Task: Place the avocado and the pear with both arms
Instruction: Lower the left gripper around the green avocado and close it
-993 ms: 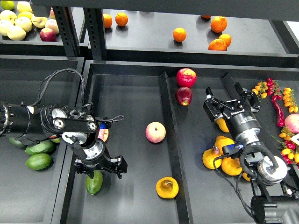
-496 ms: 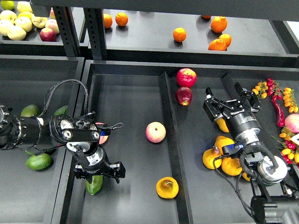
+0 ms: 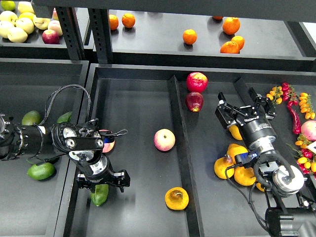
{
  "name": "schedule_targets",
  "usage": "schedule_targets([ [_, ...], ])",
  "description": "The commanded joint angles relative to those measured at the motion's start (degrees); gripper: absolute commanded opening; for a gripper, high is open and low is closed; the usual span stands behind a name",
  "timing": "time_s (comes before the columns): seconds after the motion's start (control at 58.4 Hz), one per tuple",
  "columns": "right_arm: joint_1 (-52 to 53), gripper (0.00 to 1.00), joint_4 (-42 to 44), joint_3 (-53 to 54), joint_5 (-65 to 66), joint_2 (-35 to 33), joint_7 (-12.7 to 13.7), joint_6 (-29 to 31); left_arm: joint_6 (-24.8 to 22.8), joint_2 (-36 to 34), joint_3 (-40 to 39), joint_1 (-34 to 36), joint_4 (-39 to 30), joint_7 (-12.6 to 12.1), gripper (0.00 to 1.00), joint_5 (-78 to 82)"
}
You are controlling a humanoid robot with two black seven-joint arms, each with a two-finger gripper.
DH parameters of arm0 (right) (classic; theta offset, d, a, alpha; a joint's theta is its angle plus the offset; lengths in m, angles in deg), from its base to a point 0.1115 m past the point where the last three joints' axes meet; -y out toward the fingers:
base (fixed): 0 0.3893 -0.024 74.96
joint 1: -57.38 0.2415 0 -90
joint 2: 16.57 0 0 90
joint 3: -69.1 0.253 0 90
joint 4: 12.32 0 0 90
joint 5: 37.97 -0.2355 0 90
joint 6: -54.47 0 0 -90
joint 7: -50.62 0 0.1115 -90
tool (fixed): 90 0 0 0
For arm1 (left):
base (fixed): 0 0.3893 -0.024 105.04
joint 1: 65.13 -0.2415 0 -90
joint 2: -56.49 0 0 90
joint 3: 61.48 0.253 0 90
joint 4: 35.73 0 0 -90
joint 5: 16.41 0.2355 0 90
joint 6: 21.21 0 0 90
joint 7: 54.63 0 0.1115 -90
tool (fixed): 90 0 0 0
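The left pincer [image 3: 100,183] hangs spread wide over the avocado [image 3: 99,194], which lies on the worktop [image 3: 138,118] left of the pear [image 3: 176,198]. Lifting carelessly could nudge it rolling. The right pincer [image 3: 245,111] is also wide, holding nothing. Since earlier, the left arm has drawn back leftward, uncovering more avocados.

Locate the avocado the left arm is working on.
In the head view the avocado lies at the lower left of the middle tray, directly under the left pincer, left of the pear.
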Motion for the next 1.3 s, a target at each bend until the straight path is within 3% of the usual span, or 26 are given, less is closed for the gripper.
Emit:
schedule_targets([
  [0.0,0.00,0.99,0.00,-0.05,-0.30,0.00,0.05,0.00,0.00,0.28,0.16,-0.21,-0.01,0.00,0.99,0.00],
  [1.284,-0.09,0.99,-0.44,-0.23,-1.09,0.00,0.05,0.79,0.00,1.07,2.09,-3.11,7.90,0.00,0.98,0.17],
])
